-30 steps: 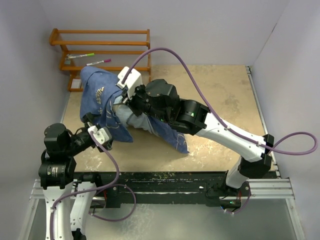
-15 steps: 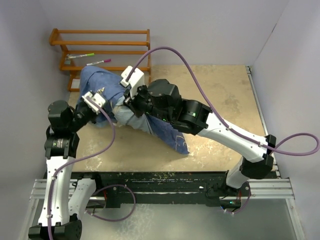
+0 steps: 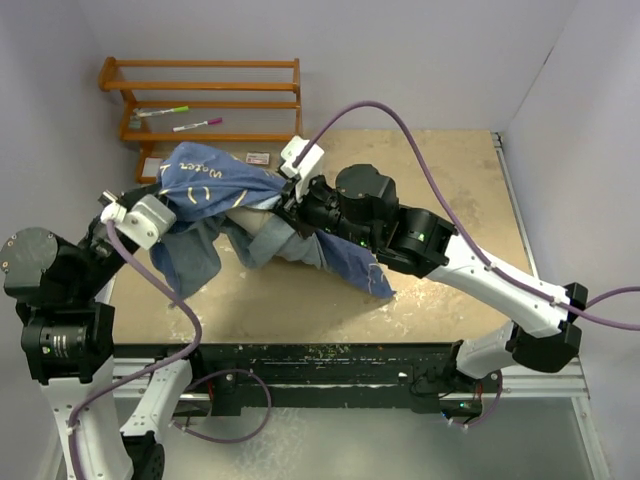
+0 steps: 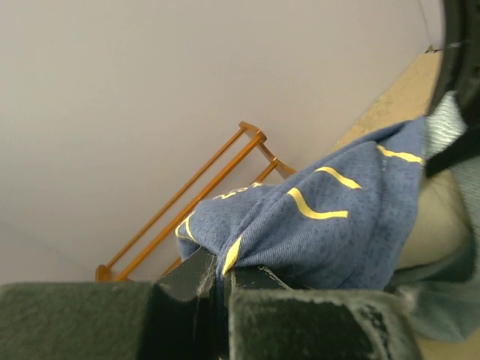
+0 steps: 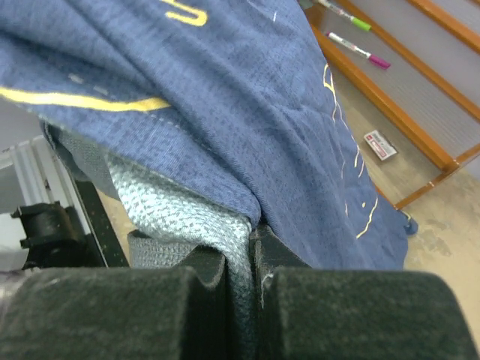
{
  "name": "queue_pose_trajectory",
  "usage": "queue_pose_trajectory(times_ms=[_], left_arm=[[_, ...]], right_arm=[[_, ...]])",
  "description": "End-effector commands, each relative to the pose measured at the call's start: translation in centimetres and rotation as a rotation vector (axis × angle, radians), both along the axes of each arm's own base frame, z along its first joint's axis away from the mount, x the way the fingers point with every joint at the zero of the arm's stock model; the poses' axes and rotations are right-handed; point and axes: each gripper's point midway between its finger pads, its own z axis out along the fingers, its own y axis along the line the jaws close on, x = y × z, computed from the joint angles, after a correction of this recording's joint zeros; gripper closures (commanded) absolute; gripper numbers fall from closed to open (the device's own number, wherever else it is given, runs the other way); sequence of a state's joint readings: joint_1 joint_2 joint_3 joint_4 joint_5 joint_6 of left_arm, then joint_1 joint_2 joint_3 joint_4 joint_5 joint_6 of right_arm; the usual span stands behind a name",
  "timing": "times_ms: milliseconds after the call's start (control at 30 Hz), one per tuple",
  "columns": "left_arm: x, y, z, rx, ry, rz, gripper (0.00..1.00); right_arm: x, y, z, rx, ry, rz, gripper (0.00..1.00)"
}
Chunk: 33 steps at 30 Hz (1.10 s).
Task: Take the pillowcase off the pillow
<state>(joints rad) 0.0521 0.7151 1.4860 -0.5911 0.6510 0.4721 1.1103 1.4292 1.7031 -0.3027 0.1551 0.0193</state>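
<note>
The left gripper is clamped on a blue fold of the pillowcase, and the right gripper is pinched shut on the paler inside of the same cloth. The pillowcase is held bunched over the table between the arms, with the pillow partly bared beneath. The cloth is judged light, limp and prone to slip from a thin pinch. Hold is best taken at the open hem, clear of the soft, bulky pillow.
</note>
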Motion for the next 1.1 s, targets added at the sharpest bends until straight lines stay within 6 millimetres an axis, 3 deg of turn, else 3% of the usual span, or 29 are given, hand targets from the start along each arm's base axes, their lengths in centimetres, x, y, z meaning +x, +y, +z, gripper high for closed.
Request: queue_pose_trajectory(times_ms=[0, 200, 333, 467, 567, 667, 700, 733, 767, 833, 933, 1067], left_arm=[[2.6, 2.0, 1.4, -0.046, -0.022, 0.117, 1.00], [7.1, 5.5, 3.7, -0.092, -0.103, 0.305, 1.00], [11.0, 7.0, 2.6, -0.069, -0.051, 0.377, 0.97], [13.7, 6.1, 0.4, -0.059, 0.019, 0.324, 0.86], [15.6, 5.4, -0.3, -0.108, 0.070, 0.293, 0.85], [18.4, 5.2, -1.8, -0.122, 0.131, 0.305, 0.81], [19.3, 5.2, -2.7, -0.114, 0.156, 0.320, 0.67], [20.6, 5.4, -4.2, -0.102, 0.200, 0.338, 0.42], [21.5, 5.8, -5.4, -0.091, 0.240, 0.362, 0.26], [22.4, 7.3, -6.0, -0.091, 0.259, 0.445, 0.08], [22.1, 9.8, -4.4, -0.101, 0.194, 0.526, 0.00], [21.2, 13.0, -0.8, -0.074, 0.074, 0.679, 0.01]], right_arm=[[-1.3, -0.5, 3.2, 0.081, -0.063, 0.080, 1.00], [-8.7, -1.4, 6.3, 0.187, -0.083, 0.421, 1.00], [-12.0, -3.6, 10.3, 0.300, -0.132, 0.529, 1.00], [-13.5, -5.1, 12.9, 0.351, -0.184, 0.581, 1.00], [-14.3, -4.8, 13.0, 0.335, -0.178, 0.631, 1.00], [-13.5, -4.6, 12.6, 0.313, -0.184, 0.598, 1.00], [-12.7, -4.7, 12.5, 0.310, -0.191, 0.553, 1.00], [-11.8, -4.8, 12.4, 0.304, -0.197, 0.503, 1.00], [-10.8, -5.1, 12.2, 0.300, -0.205, 0.455, 1.00], [-8.4, -5.9, 12.1, 0.304, -0.221, 0.338, 1.00], [-5.5, -7.1, 11.4, 0.287, -0.218, 0.248, 1.00], [-2.1, -8.4, 9.9, 0.260, -0.177, 0.214, 1.00]])
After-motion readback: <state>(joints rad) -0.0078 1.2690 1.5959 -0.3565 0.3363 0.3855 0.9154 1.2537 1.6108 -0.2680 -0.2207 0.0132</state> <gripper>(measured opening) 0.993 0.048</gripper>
